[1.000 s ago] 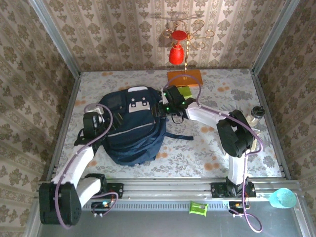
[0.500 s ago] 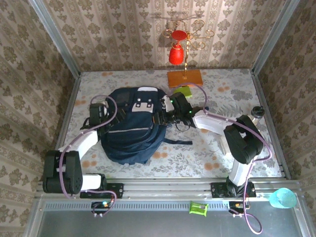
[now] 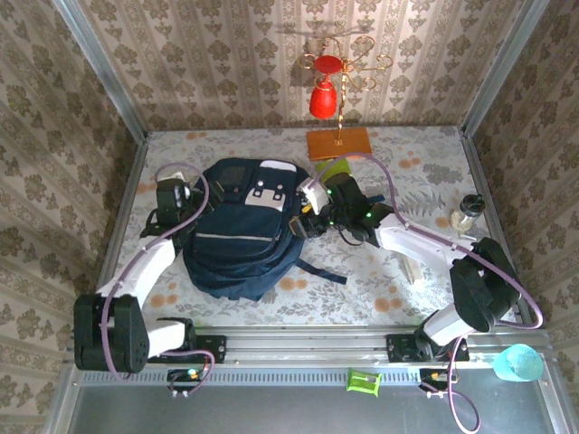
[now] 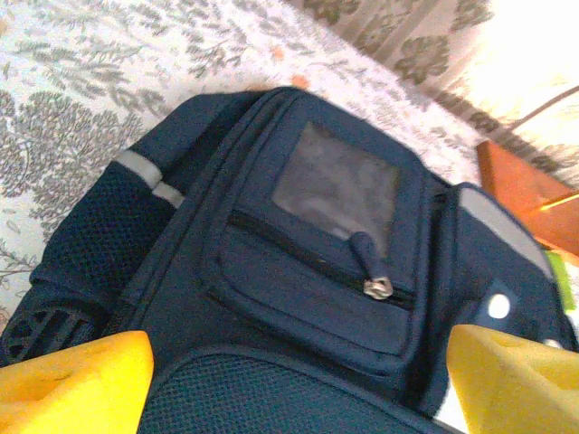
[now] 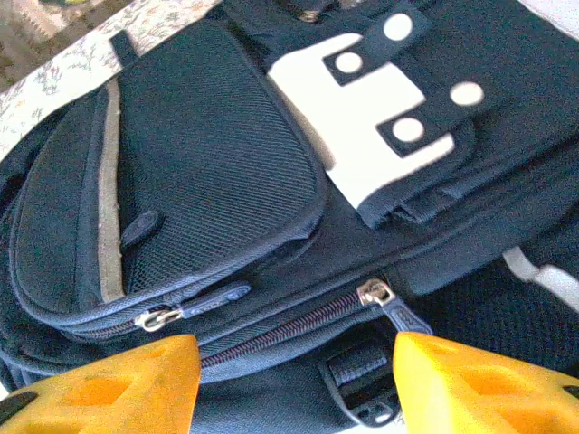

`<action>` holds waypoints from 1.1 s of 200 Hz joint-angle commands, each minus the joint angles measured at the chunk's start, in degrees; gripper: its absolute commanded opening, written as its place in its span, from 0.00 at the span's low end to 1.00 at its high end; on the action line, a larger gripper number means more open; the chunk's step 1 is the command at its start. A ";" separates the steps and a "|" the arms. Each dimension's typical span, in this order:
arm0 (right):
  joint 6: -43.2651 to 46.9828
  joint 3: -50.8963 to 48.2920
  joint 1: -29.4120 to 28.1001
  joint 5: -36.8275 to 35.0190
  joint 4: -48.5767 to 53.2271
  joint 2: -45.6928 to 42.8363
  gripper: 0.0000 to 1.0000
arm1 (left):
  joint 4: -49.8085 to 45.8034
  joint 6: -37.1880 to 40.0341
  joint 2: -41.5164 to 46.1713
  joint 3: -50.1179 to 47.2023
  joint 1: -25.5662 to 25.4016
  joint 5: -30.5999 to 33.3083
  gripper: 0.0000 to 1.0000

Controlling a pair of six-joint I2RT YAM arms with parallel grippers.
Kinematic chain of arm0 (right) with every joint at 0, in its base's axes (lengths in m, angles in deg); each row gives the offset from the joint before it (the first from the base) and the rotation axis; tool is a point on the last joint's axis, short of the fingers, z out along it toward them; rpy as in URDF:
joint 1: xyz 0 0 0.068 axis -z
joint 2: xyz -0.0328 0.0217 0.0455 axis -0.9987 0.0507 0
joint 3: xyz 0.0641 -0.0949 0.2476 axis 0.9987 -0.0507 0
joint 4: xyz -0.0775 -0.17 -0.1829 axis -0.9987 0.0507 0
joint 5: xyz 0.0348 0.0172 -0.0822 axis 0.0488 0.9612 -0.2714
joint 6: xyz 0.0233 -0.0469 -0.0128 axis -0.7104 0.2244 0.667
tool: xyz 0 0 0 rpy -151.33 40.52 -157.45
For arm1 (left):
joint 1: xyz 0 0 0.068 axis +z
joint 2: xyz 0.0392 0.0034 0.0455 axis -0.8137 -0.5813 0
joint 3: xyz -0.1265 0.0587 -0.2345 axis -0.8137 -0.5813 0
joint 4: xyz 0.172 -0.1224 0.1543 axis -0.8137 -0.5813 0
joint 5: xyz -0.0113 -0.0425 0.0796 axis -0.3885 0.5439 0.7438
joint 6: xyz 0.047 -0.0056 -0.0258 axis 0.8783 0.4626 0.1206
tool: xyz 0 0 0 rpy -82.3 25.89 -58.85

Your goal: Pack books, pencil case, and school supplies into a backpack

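cream cloth printed with grey and orange flowers covered the surface (image 3: 398, 271). on its left-centre lay the navy backpack (image 3: 244, 240), flat on its back with the pockets facing up, likely so the zips could be reached from above. the two arms bracketed it from either side, which looked like a way to steady the bag while hunting for its opening. the left claw (image 4: 291, 393) hovered at the bag's upper left corner, fingers spread wide with nothing between them. the right claw (image 5: 294, 380) stood open too, poised over the main zip line and gripping nothing. by the orange slab (image 3: 339, 143) at the upper centre, a light green piece (image 3: 336, 167) waited just beyond the bag, unpacked. smallest was the silver zip pull (image 5: 375, 293), sitting just ahead of the right fingers, probably the next target.
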State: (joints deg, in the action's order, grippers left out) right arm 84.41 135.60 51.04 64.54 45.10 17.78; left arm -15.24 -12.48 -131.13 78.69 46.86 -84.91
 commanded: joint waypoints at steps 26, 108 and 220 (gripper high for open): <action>21.11 -0.58 -1.01 7.23 -4.88 4.00 0.59 | -3.36 0.48 4.26 -3.74 -2.52 -0.71 0.85; 24.07 4.03 -0.86 17.22 -4.92 12.32 0.57 | -3.60 1.12 6.69 -7.09 -4.39 -2.08 0.85; 18.28 5.15 -0.95 25.17 -7.80 16.40 0.54 | -2.36 1.94 5.31 -8.44 -4.46 -2.96 0.85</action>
State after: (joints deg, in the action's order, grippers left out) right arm 105.02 139.03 50.45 84.37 38.43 33.54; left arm -18.43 -11.82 -125.58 71.04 42.84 -86.94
